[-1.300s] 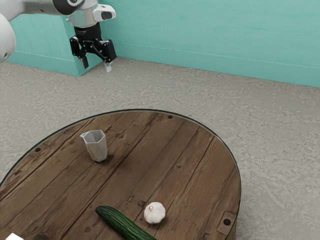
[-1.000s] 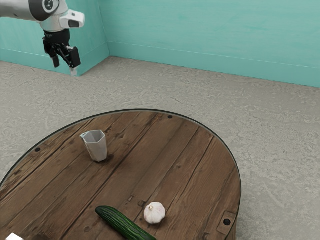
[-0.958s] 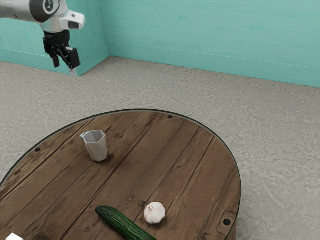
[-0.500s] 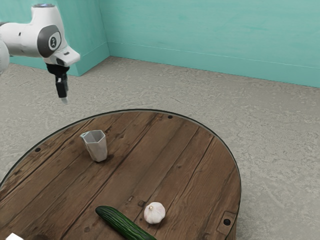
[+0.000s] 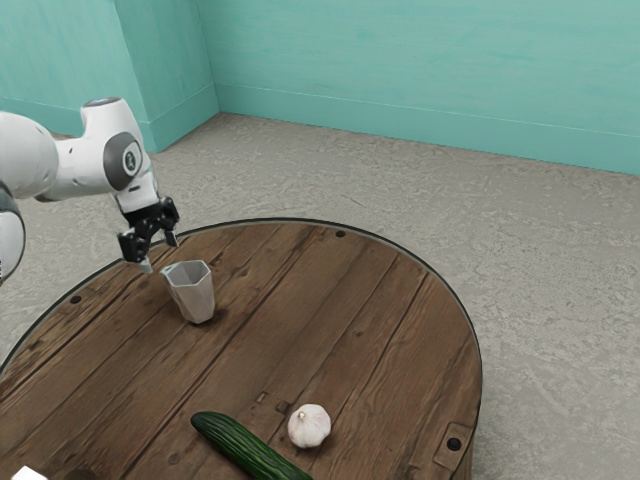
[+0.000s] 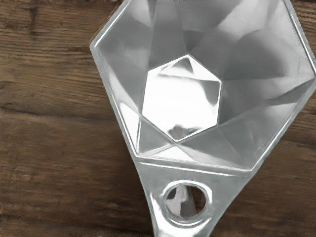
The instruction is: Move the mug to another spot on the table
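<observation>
My pincer [image 5: 152, 248] is released: its 2 fingers stand spread with nothing between them. They point down at a slight tilt, just over the mug [image 5: 190, 290] at its rim on the exterior view's left. My arm [image 5: 85, 165] reaches in low from that side, with the wrist bent down past the table's rim [image 5: 300, 220].

Straight under my hand, the wrist view looks down into the mug [image 6: 197, 94]. It is pale, 6-sided and upright on dark planks. A flat handle [image 6: 185, 200] with 1 round hole juts from its rim.

The mug stands on the part of the table toward the exterior view's left, nearer the rim there than the middle. From it, bare wood runs wide toward the exterior view's right and on to the far rim.

Well apart from the mug, toward the table's near edge, a cucumber [image 5: 245, 450] lies with a garlic [image 5: 309, 425] just beside it. Beyond the table, grey floor [image 5: 500, 220] runs to a teal wall [image 5: 400, 50].
</observation>
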You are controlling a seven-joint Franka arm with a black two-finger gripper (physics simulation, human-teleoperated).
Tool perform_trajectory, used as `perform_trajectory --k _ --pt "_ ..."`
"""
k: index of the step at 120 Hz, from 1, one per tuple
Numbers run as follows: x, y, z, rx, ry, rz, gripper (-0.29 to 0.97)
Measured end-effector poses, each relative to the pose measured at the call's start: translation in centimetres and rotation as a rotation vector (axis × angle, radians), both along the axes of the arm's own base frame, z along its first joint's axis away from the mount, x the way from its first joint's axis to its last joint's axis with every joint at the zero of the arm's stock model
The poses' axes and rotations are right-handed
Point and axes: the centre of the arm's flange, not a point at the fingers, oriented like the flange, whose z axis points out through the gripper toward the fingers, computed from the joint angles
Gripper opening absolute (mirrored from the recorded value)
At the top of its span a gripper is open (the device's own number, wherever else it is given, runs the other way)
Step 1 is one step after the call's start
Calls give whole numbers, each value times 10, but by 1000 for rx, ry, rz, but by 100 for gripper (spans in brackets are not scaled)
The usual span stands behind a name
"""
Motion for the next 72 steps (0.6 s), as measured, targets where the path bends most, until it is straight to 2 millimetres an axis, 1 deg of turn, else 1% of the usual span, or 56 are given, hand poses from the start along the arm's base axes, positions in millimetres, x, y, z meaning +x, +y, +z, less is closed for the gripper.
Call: perform_trajectory --k 8,20,39,60,72 --pt "4 -4 -12 -2 -8 -52 66" --pt "5 0 -24 0 -17 -103 66" --pt "7 3 -49 4 -16 -171 66" --pt "10 3 -63 -25 -41 -200 65" --pt "11 3 -64 -47 -64 -204 58"
